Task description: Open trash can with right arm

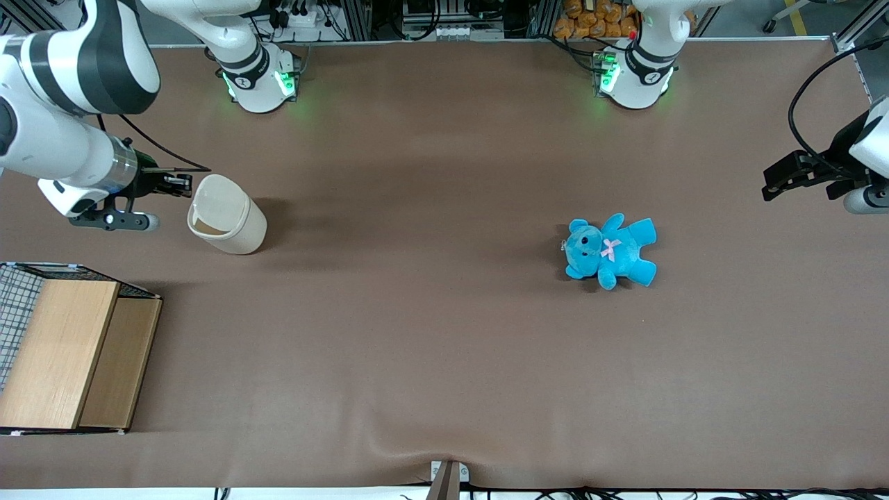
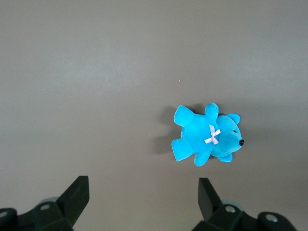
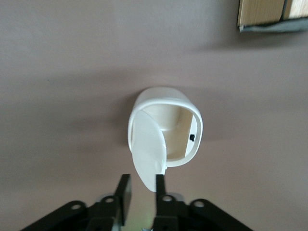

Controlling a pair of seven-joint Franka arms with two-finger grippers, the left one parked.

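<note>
The cream-white trash can (image 1: 246, 229) stands on the brown table toward the working arm's end. Its flip lid (image 1: 215, 196) is swung up, and the pale inside shows below it. The right arm's black gripper (image 1: 178, 185) hangs level with the lid's upper edge, right beside it. In the right wrist view the trash can (image 3: 166, 98) gapes with its inside visible. The lid (image 3: 147, 154) hangs out toward the gripper (image 3: 143, 185). The gripper is open, and the lid's tip sits just beyond its fingertips.
A wooden box (image 1: 69, 354) with a wire mesh basket (image 1: 14, 305) beside it stands nearer the front camera than the trash can; its corner shows as the wooden box (image 3: 262, 12). A blue teddy (image 1: 611, 250) lies toward the parked arm's end, seen too as the teddy (image 2: 204, 137).
</note>
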